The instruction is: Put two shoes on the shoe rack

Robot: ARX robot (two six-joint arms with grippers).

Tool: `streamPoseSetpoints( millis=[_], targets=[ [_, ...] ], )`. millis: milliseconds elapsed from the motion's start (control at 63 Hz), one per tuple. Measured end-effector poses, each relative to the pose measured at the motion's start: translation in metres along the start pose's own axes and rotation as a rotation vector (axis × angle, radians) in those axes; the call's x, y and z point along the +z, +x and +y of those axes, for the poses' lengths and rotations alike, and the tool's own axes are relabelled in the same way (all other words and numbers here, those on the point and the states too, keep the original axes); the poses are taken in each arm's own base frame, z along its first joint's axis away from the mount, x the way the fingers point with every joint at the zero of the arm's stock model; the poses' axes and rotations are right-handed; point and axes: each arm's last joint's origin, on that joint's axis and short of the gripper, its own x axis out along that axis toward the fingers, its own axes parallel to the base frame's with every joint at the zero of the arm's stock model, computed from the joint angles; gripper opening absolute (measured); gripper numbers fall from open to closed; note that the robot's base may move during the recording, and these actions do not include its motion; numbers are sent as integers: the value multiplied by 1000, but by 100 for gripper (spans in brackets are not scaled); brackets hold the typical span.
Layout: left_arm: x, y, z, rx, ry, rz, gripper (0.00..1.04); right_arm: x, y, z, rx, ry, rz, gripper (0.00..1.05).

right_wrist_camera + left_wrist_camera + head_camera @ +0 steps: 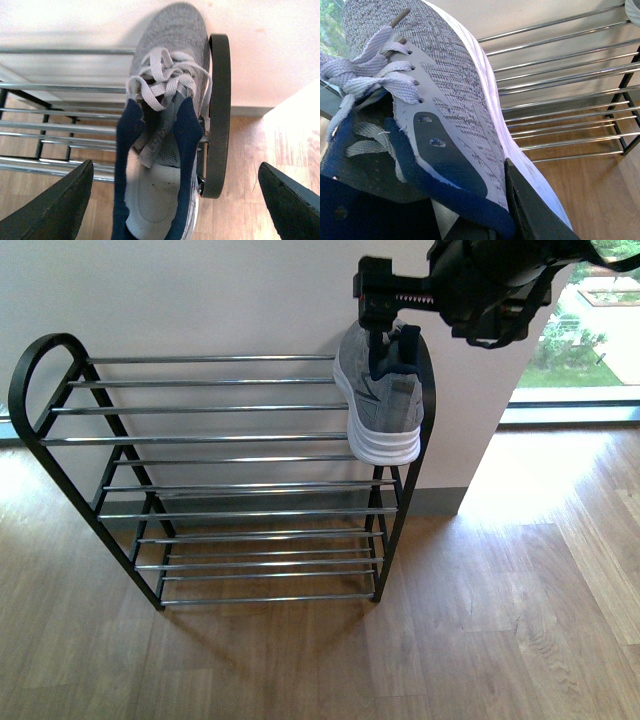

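Note:
One grey sneaker (385, 405) lies tilted at the right end of the shoe rack (220, 440), on its top tier beside the rounded black side frame (220, 115). My right gripper (378, 340) hangs open over this sneaker (160, 150), with its fingers (60, 205) wide on either side of the heel. The second grey sneaker (445, 85) fills the left wrist view. My left gripper (495, 220) is shut on its navy-lined collar, with the chrome bars (560, 75) beyond. The left arm is outside the front view.
The rack stands against a white wall (200, 290) on a wooden floor (480, 620). A low window (580, 350) lies to the right of the rack. The lower tiers (260, 540) hold nothing.

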Motion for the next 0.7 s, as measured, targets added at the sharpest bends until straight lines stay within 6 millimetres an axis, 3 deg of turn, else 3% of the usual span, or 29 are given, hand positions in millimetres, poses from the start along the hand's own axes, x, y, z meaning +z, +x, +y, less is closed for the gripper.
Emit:
streamPoseSetpoints(
  millis=[206,428,603,698],
  targets=[
    [0,0,0,0,0,0,2,-5,-58,-9,100,6,-110,95],
    [0,0,0,0,0,0,2,-22,-125,-42,154,40,-273,95],
    [0,0,0,0,0,0,2,-55,-191,-82,108,58,-428,95],
    [0,0,0,0,0,0,2,-70,-209,-92,89,58,-470,95]
  ],
)
